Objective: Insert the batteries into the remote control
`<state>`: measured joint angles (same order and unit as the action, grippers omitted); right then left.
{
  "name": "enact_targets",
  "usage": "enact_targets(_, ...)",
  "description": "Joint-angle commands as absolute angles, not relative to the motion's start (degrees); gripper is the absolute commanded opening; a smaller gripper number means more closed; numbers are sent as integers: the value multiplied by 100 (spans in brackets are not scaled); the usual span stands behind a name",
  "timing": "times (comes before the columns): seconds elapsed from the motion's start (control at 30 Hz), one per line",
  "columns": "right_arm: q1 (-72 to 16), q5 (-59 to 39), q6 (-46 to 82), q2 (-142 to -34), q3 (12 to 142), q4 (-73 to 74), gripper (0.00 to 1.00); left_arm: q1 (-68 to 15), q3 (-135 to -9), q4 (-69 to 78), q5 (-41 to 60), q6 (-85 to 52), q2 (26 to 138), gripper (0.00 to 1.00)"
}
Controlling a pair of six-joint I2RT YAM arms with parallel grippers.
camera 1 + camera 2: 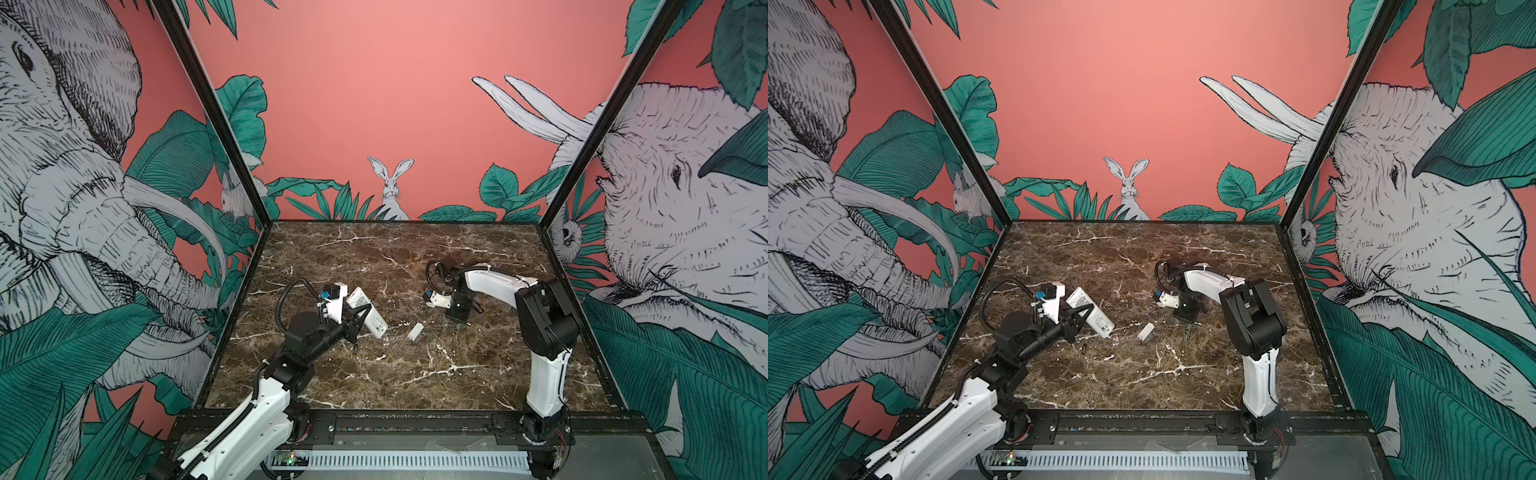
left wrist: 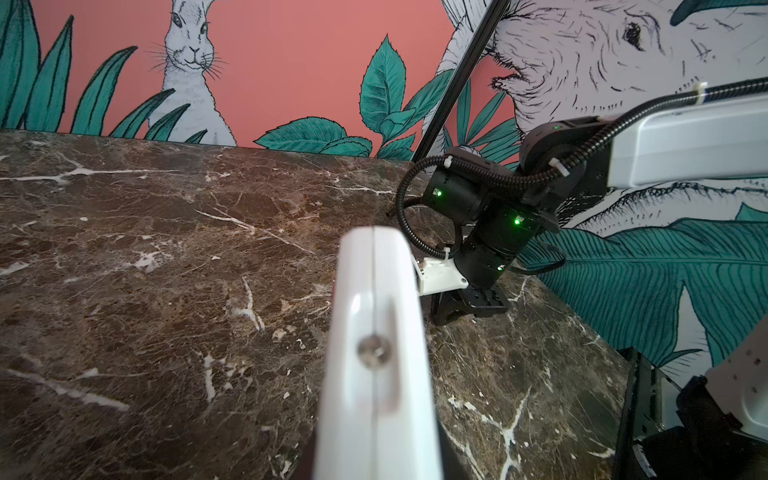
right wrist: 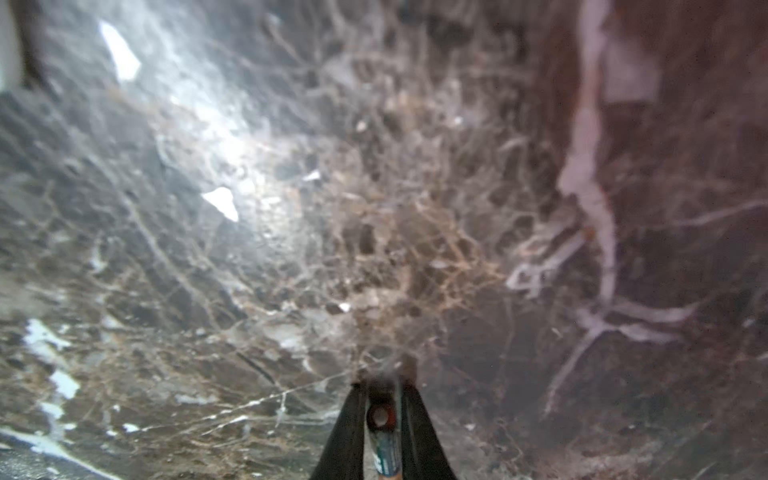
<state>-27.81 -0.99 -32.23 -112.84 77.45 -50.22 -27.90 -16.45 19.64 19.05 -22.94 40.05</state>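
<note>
Top views both show, nearest me, a slim dark loose battery [image 1: 355, 349] lying on the counter [image 1: 374, 386] just beside my left tool [image 1: 360, 313]. That tool is clenched on the remote control [image 1: 376, 326], tilting it off the counter with its plain back up. I judge this is so that what looks like an open bay faces the other arm. Further out lies the small white cover [image 1: 416, 331], well apart from the remote. Farthest, my right tool [image 3: 384, 388] pinches the second battery [image 3: 386, 444] low over the counter, ready to carry across.
</note>
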Motion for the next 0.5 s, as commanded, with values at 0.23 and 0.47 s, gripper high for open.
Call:
enact_targets(0.23,-2353,-689,-2549,-10274,6540,-3720,48,-2758,-1809,1971,1937,-2338,4010,0)
enact_targets(0.47,-2226,-524,-2508,-10239,6345,-3740,43,-2759,-1870,1915,1959,-2360,4085,0)
